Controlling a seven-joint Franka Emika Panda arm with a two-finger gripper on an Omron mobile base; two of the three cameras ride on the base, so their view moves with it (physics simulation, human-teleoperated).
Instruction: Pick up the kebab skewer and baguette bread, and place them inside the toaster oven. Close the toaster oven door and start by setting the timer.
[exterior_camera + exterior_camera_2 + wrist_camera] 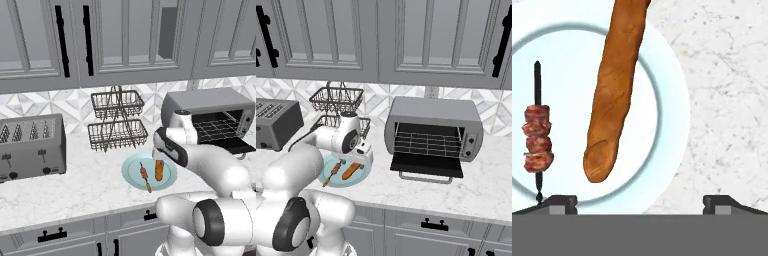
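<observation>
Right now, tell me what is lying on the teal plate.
On the plate lie the kebab skewer and the baguette, side by side and apart. The hand hangs open above the plate, beside the baguette. In the base views the arm covers part of the plate's far edge.

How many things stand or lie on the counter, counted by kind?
Food: 2, skewer and baguette
Plates: 1, plate
Appliances: 2, toaster and toaster oven
Racks: 1, wire basket rack
Total: 6

White marble counter [75, 187] bears toaster [31, 146], wire basket rack [117, 120], teal plate [132, 175]; toaster oven [433, 132] (door down).
</observation>
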